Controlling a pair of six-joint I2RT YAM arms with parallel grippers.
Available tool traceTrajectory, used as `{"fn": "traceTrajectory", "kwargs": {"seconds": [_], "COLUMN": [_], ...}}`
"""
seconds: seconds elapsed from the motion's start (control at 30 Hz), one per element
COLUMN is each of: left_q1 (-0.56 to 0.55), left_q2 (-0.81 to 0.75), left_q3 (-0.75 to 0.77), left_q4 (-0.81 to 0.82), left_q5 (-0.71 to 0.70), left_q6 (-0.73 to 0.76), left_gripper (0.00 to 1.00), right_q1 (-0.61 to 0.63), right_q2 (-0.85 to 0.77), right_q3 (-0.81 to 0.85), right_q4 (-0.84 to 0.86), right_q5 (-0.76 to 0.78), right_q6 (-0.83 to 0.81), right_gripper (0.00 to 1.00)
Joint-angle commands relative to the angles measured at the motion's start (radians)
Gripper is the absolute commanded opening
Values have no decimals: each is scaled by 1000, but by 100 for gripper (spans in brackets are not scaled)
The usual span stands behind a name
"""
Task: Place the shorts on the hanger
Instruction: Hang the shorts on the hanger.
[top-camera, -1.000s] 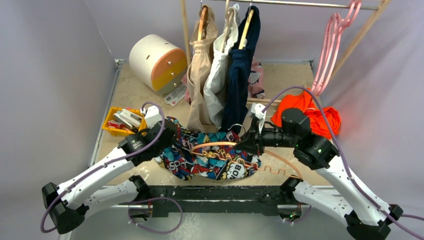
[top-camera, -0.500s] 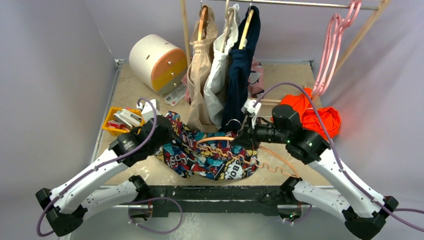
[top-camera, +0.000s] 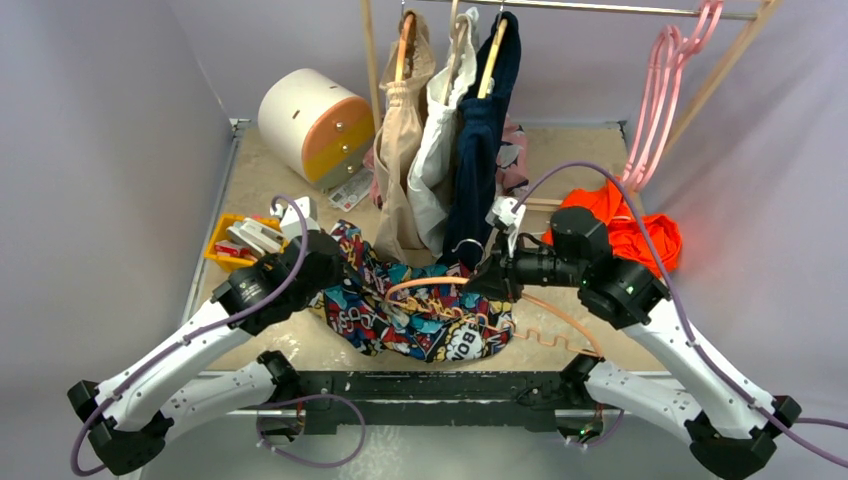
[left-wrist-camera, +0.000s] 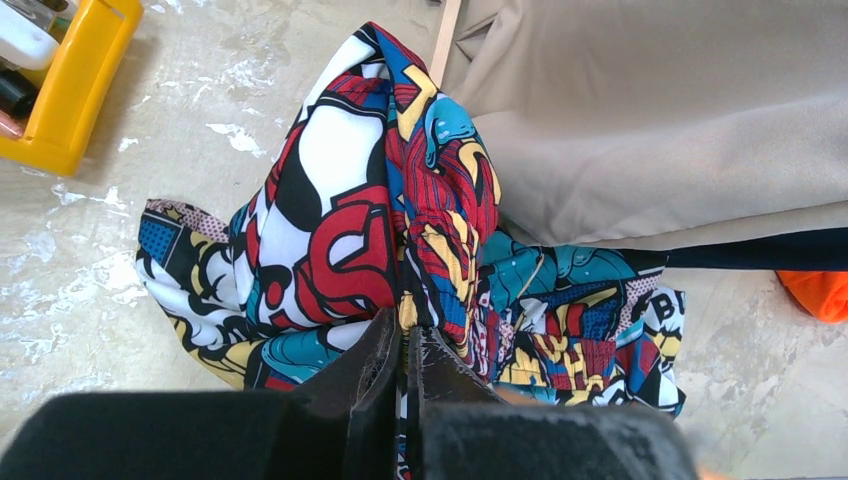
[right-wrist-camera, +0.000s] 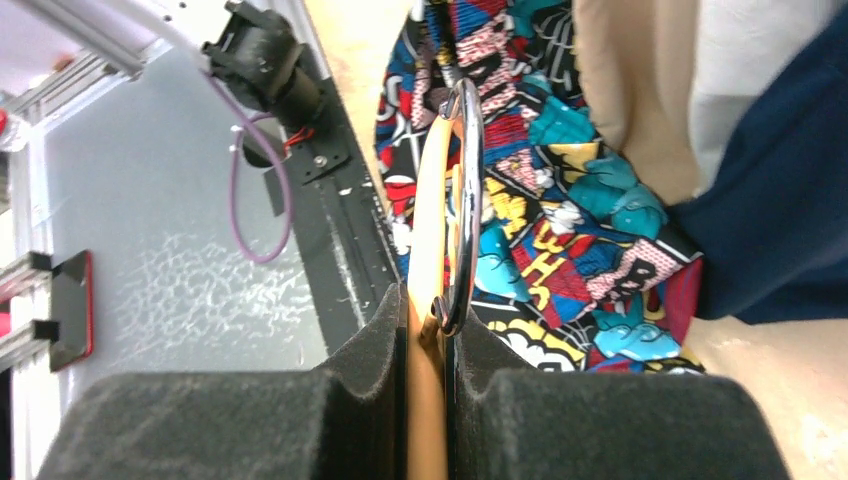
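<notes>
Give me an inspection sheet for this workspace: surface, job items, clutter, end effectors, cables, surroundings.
Surface: beige table, scuffed with white patches.
Job's things: shorts bunched on the table; hanger across them, one wavy arm sticking out right.
Clutter: yellow bin, white-and-orange drum, orange garment.
End effectors: left end effector shut on the shorts; right end effector shut on the hanger by its hook.
Cables: purple cable arching over each arm.
Surroundings: rail with hung garments; pink hangers; lilac walls.

White arms (top-camera: 190, 348), black joints (top-camera: 250, 290), purple cables (top-camera: 573, 165)
</notes>
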Motion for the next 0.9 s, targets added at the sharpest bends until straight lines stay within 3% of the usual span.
{"fn": "traceTrajectory", "kwargs": {"seconds": [0.0, 0.27, 0.53, 0.87], "left_q1": [-2, -4, -3, -3], "left_q2": [7, 17, 5, -5], "left_q3": [36, 43, 53, 45], "left_q4": [35, 38, 20, 18], "left_q5": [-39, -44, -43, -8], "left_q6": [9, 12, 18, 35], "left_gripper": [0, 0, 0, 0], "right_q1": [13, 44, 60, 60], "right_q2": [40, 85, 165, 61], "right_q3": [29, 1, 51, 104], "right_q4": [-11, -2, -26, -25], "right_q5": [-135, -38, 279, 652], "right_q6": [-12, -3, 49, 122], "right_gripper": [0, 0, 0, 0]}}
